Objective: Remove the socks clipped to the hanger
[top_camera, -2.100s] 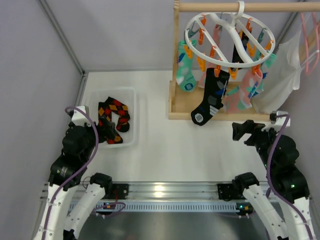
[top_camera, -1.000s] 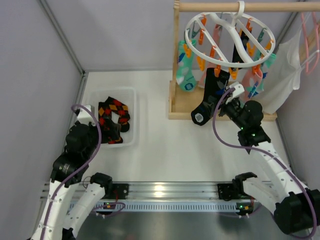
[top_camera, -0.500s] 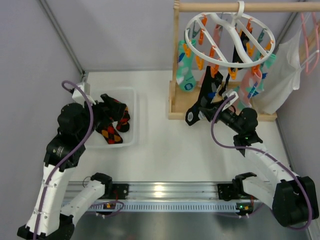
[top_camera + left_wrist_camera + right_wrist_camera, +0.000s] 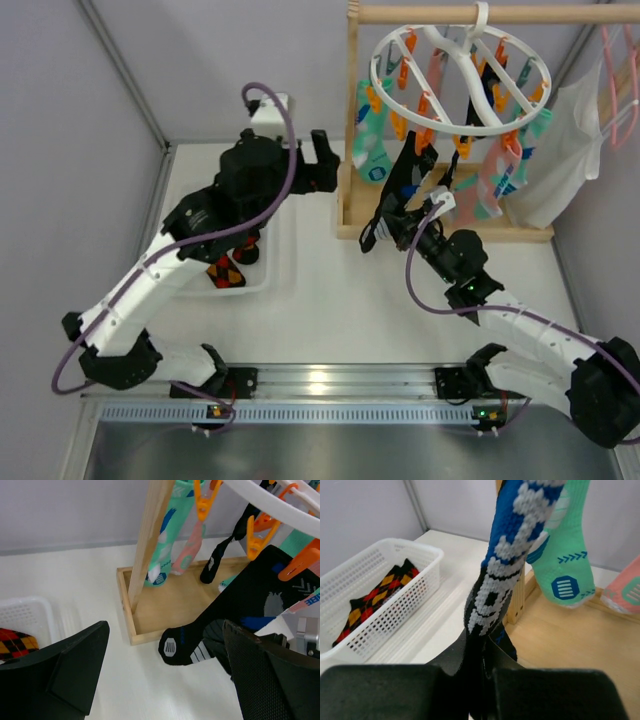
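- The right arm reaches forward low over the table [image 4: 330, 310]. Its end effector [image 4: 397, 224] is clamped on the black sock [image 4: 408, 185].
- That sock slants taut from the hanger [image 4: 460, 80], its toe over the wooden stand's edge.
- The left arm stretches toward the stand, its end effector [image 4: 165, 680] spread wide with nothing in it.
- The white basket [image 4: 262, 282] holds argyle socks [image 4: 375, 597].
- Half a second ago the left arm was over the basket, and the sock now leans further left.

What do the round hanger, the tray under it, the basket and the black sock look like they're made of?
The hanger: smooth moulded white, likely plastic; the tray: pale matte wood, faint grain; the basket: white perforated walls, probably plastic; the black sock: knitted fabric, stitch loops show.
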Available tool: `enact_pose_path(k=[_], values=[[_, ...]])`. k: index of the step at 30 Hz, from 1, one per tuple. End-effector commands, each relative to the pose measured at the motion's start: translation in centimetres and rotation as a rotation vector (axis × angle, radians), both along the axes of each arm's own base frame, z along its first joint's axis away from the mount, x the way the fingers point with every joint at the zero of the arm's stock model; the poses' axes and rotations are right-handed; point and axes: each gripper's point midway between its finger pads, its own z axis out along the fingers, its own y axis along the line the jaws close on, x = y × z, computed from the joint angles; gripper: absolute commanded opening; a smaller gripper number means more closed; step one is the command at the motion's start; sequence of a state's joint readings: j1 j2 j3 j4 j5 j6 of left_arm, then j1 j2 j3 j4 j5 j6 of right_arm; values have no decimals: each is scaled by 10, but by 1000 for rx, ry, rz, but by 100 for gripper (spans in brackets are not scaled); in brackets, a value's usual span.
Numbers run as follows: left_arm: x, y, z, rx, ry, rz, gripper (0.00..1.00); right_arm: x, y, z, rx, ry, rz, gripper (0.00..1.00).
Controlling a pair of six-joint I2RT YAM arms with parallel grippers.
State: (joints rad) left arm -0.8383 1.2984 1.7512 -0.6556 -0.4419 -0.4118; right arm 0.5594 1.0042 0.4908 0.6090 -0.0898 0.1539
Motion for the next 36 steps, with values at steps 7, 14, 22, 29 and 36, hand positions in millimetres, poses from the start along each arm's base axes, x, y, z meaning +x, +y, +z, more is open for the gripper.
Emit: enact_pose_path(k=[7, 14, 22, 29, 36], values=[[-5, -54, 62, 143, -199, 76, 98, 10, 16, 9, -41, -36, -291, 0], [3, -104, 54, 227, -227, -17, 97, 16, 46, 3, -134, -32, -356, 0], [24, -123, 52, 330, -268, 25, 93, 14, 77, 4, -228, -62, -375, 0], [44, -139, 33, 402, -264, 83, 88, 12, 92, 7, -284, -86, -372, 0], [58, -138, 24, 414, -250, 117, 86, 13, 101, 9, -359, -112, -370, 0]])
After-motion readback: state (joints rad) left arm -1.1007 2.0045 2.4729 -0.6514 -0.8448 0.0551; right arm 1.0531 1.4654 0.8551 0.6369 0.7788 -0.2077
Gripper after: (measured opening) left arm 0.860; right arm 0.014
